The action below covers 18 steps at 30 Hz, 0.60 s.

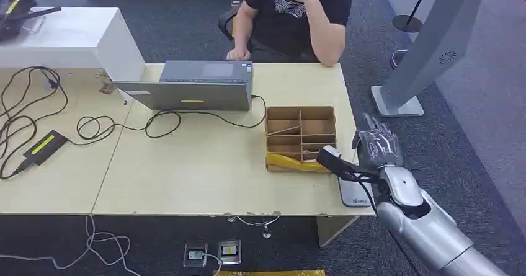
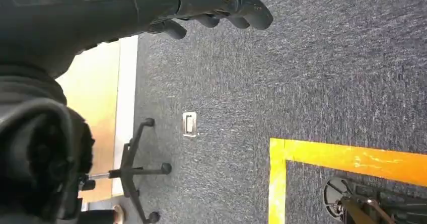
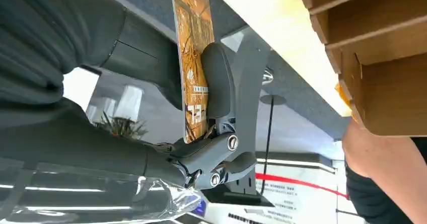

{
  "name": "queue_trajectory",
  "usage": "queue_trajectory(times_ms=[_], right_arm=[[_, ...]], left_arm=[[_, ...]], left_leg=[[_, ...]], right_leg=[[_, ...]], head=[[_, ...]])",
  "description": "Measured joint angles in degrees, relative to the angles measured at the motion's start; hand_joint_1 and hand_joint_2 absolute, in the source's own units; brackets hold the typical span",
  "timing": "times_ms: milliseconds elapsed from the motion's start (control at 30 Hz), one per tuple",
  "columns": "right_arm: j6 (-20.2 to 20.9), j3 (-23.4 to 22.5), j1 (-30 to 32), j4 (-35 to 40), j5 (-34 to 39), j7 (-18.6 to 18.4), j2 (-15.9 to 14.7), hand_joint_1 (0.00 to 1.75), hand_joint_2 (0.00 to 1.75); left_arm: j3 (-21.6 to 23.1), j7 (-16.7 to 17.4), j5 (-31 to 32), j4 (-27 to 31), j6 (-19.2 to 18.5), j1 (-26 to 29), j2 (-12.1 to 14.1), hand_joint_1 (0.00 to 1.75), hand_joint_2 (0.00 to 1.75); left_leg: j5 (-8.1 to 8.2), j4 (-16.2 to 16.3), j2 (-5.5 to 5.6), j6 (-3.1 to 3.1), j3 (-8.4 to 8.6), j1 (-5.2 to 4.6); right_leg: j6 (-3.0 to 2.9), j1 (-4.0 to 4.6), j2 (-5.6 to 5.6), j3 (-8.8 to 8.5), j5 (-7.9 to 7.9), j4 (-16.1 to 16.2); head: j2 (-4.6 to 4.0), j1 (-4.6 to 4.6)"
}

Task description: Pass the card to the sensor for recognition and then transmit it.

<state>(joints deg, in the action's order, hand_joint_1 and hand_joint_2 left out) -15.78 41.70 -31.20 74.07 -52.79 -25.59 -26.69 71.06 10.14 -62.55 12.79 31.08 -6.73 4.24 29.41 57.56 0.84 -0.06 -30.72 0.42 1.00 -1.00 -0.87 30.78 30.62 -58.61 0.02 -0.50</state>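
The right hand's fingers (image 3: 217, 80) pinch a yellow-orange card (image 3: 194, 58) against the thumb, holding it on edge. This right hand (image 1: 377, 147) hovers at the table's (image 1: 205, 170) right edge, above a flat grey sensor pad (image 1: 355, 192). Just beside it stands a cardboard divider box (image 1: 301, 136). Farther off, a laptop (image 1: 192, 87) and a seated person (image 1: 294, 15). The left hand (image 2: 221, 5), fingers loosely curled around nothing, hangs over carpet.

The card (image 3: 194, 58) is part hidden by the right robot hand (image 3: 201, 108).
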Motion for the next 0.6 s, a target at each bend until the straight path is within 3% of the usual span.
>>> queue_trajectory(times_ms=[600], right_arm=[[-6.06, 1.53, 5.09, -2.34, 6.56, -1.20, -0.37, 1.75, 1.75]], left_arm=[[0.00, 1.05, 0.42, -0.04, 0.63, 0.00, 0.02, 0.00, 0.00]], left_leg=[[0.00, -0.01, 0.00, 0.00, -0.01, 0.00]], right_leg=[[0.00, 0.00, 0.00, 0.01, 0.00, 0.00]], head=[[0.00, -0.02]])
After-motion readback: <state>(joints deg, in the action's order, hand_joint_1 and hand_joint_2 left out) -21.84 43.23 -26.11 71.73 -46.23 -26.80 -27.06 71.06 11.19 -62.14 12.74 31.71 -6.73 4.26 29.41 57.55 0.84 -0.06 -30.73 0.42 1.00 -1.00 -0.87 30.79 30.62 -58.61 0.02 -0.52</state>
